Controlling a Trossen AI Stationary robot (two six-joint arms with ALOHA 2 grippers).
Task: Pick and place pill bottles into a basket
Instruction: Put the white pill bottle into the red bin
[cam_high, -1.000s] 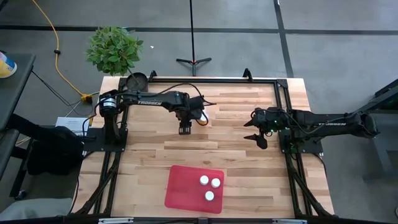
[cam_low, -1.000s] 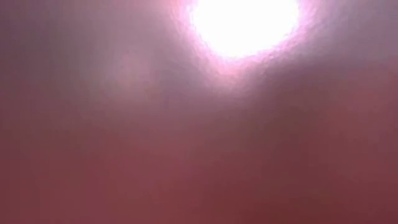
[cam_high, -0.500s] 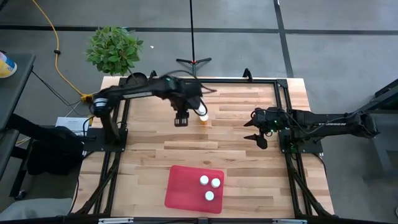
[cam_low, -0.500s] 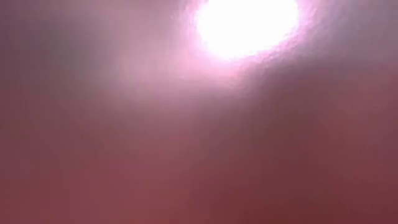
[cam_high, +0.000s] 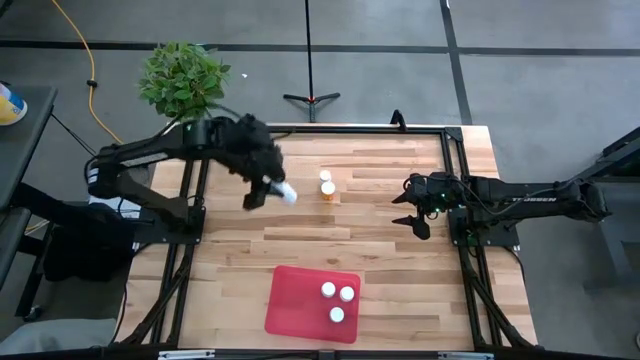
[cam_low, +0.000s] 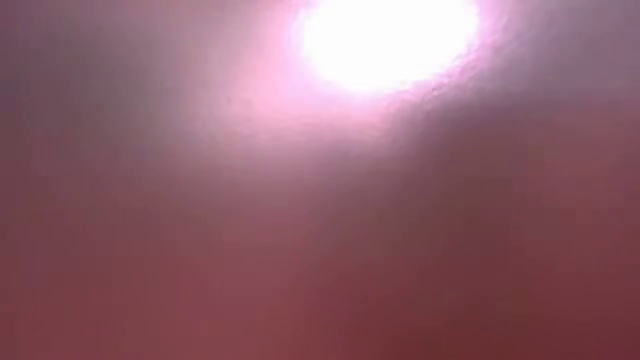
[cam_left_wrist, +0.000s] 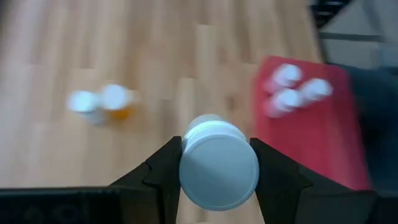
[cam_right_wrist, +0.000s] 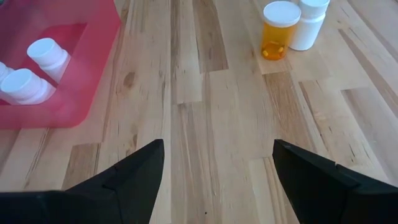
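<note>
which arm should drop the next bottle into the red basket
Left. The left gripper is already shut on a pill bottle, lifted off the table. The right gripper is open and empty. The basket holds three bottles; two more stand on the table.

I see my left arm bent back over the table's far left part, its left gripper (cam_high: 268, 190) angled down toward the middle, both fingers (cam_left_wrist: 163, 171) pressed against a white-capped pill bottle (cam_left_wrist: 218, 169). My right arm lies stretched in from the right edge, and the right gripper (cam_high: 410, 212) hangs low with its fingers (cam_right_wrist: 134, 169) spread wide apart.
</note>
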